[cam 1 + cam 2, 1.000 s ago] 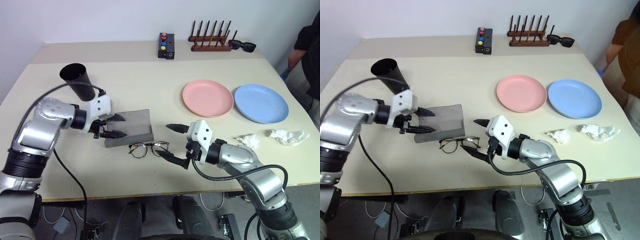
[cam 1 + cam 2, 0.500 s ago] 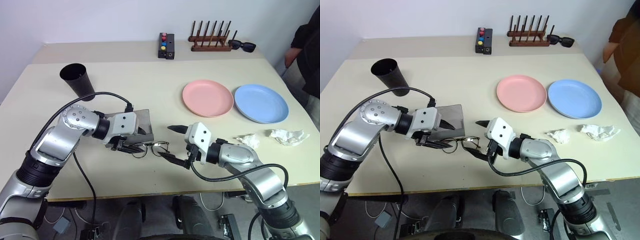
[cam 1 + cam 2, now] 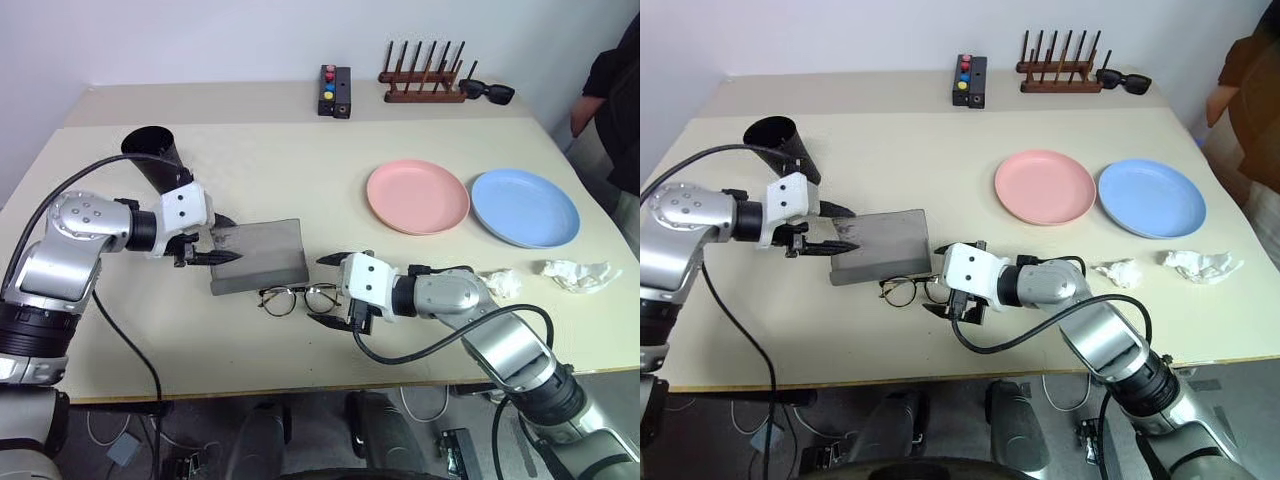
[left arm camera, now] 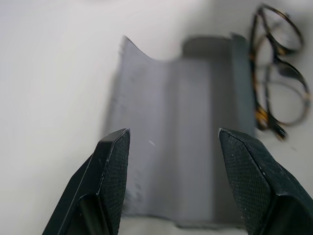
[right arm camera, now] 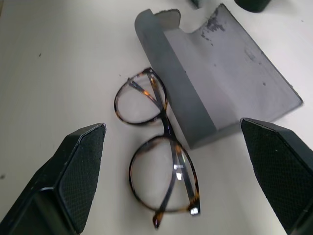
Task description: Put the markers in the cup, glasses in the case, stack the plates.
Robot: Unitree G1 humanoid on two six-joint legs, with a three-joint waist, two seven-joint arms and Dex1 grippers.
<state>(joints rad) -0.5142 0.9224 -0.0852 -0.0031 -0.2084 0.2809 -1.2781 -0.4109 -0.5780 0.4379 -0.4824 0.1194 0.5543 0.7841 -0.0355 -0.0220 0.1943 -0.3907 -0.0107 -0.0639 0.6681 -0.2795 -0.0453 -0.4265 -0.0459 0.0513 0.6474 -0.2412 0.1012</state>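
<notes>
- Grey hard-shell eyeglass case [image 3: 258,256] lies on the cream worktop [image 3: 300,170], its lid looking open.
- Thin dark-rimmed eyeglasses with clear round lenses [image 3: 297,297] lie folded just in front of the case's near edge, close beside it.
- Left tool [image 3: 222,238] hovers at the case's left end, its two black fingers [image 4: 113,161] apart and gripping nothing; through the wrist camera the case sits between them.
- Right tool [image 3: 334,291] points at the right end of the eyeglasses, its fingers [image 5: 78,171] spread wide and empty, the frames lying between them without touching.
- Tall matte black tumbler [image 3: 152,158] stands behind the left arm, partly hidden by it, so I cannot see inside.
- Pale pink round plate [image 3: 417,196] and light blue round plate [image 3: 525,207] sit side by side on the right, not stacked.
- Two crumpled white tissues [image 3: 575,271] lie in front of the blue plate.
- Wooden peg rack [image 3: 420,78], black sunglasses [image 3: 489,92] and a black button box [image 3: 334,91] line the far edge.
</notes>
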